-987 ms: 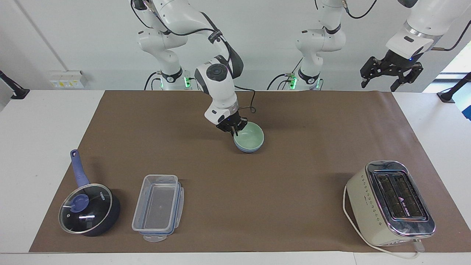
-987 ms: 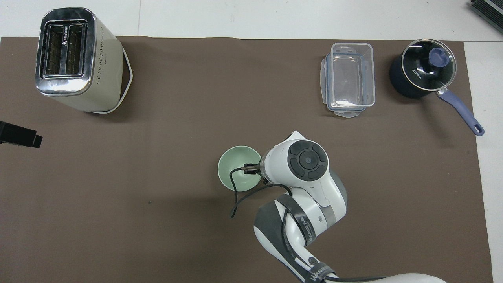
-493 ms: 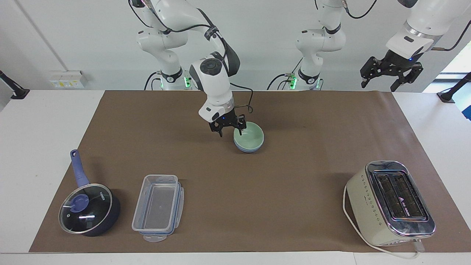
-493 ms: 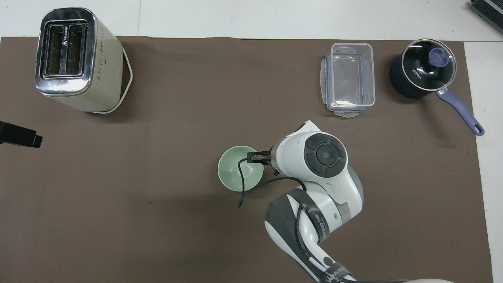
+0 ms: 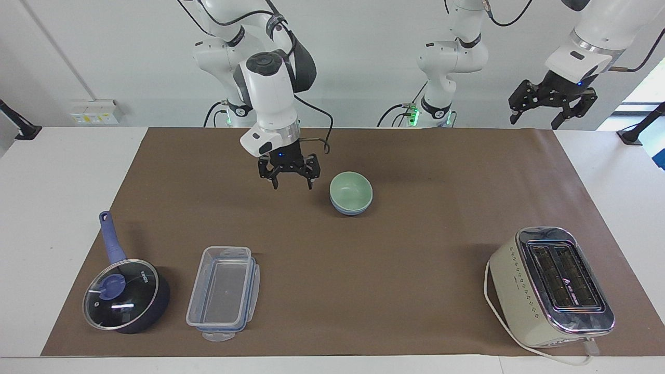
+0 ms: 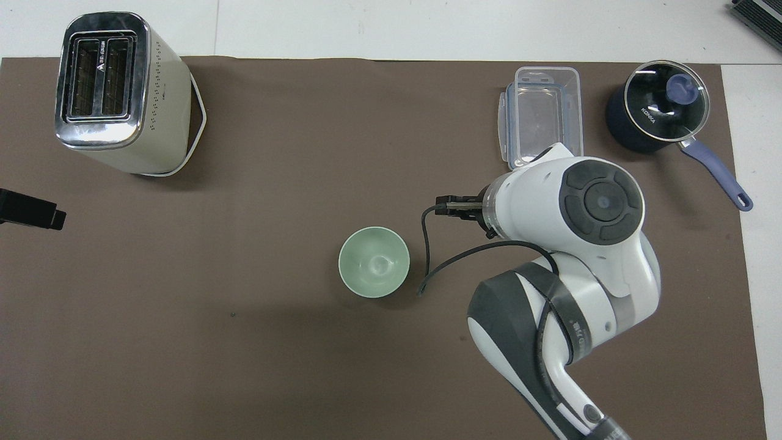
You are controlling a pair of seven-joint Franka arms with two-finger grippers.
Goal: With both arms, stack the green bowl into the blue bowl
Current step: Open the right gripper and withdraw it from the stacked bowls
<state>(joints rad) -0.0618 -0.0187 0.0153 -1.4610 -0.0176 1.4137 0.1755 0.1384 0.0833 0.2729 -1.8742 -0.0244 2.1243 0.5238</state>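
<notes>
Pale mint-green bowl (image 5: 351,190) nested in periwinkle-blue bowl (image 5: 351,209); stacking looks done. Right gripper (image 5: 291,182) wide, empty, above brown mat. Left gripper (image 5: 551,111) wide, waiting. Next: retreat.

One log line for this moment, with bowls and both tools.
green bowl: nested in blue bowl | right tool: open, empty, above mat beside bowls | left tool: open, waiting raised

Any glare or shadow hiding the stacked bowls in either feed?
Facing view: green bowl evenly lit inside the blue bowl, only a soft shadow on the mat; glare stays on the toaster and saucepan lid. Overhead view: green bowl unobstructed; blue bowl hidden beneath it.
</notes>
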